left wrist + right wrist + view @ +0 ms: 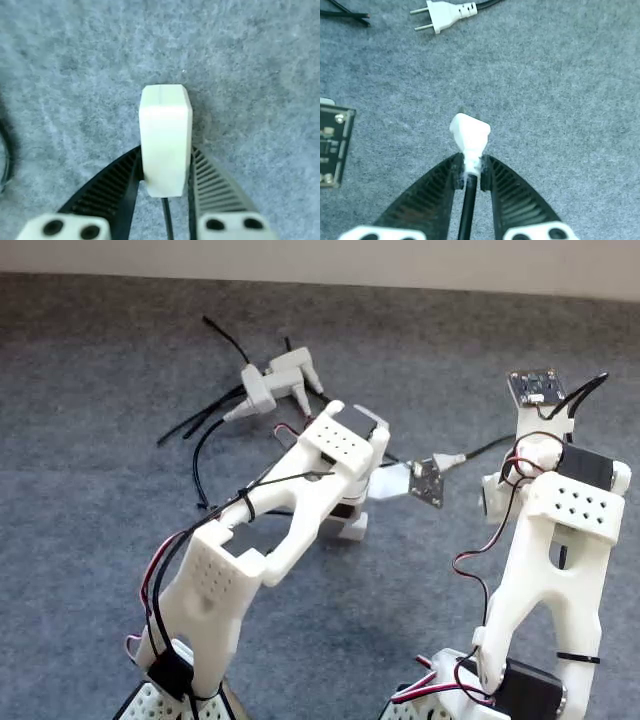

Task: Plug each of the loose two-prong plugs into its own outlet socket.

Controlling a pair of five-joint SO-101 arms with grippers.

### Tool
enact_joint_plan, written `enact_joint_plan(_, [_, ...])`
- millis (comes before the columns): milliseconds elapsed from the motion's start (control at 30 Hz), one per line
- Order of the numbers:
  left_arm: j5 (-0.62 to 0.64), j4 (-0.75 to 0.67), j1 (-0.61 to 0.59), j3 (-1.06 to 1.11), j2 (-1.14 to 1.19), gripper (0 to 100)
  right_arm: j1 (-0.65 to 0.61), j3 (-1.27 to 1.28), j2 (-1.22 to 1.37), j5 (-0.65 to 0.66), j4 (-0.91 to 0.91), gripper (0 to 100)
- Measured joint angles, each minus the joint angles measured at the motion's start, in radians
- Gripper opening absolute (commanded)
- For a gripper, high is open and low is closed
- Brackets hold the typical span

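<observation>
My left gripper (165,161) is shut on a white outlet socket block (165,137), held just above the grey carpet; in the high view the block (350,526) shows under the arm's wrist. My right gripper (470,169) is shut on the neck of a white two-prong plug (470,132), where its black cable begins. The prongs point away and are hidden. In the high view that plug (447,460) hangs under the right arm's wrist. A loose white plug (442,17) lies flat farther off, both prongs showing.
A cluster of white plug and socket bodies (272,383) with black cables (200,425) lies at the back left of the carpet. The left arm's wrist camera board (426,482) sits close beside the loose plug, and shows again (330,145) in the right wrist view.
</observation>
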Motion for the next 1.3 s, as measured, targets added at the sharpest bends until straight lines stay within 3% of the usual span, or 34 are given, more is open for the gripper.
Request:
enact_joint_plan(300, [0.440, -0.051, -0.012, -0.110, -0.008, 1, 0.000, 0.000, 0.000, 0.000, 0.000, 3.6])
enact_joint_plan(533, [0.853, -0.051, -0.015, -0.129, -0.126, 1, 0.005, 0.000, 0.000, 0.000, 0.003, 3.6])
enact_joint_plan(767, [1.284, -0.041, -0.015, -0.130, -0.313, 1, 0.005, -0.201, 0.000, 0.000, 0.221, 3.6])
enact_joint_plan(933, [1.556, 0.066, -0.015, -0.129, -0.353, 1, -0.063, -0.336, -0.017, -0.020, 0.311, 3.6])
enact_joint_plan(1100, [1.622, 0.054, -0.031, -0.014, -0.354, 1, -0.213, -0.338, -0.173, -0.054, 0.313, 3.6])
enact_joint_plan(1300, [1.571, -0.198, -0.106, 0.236, -0.354, 1, -0.328, -0.276, -0.411, -0.060, 0.313, 3.6])
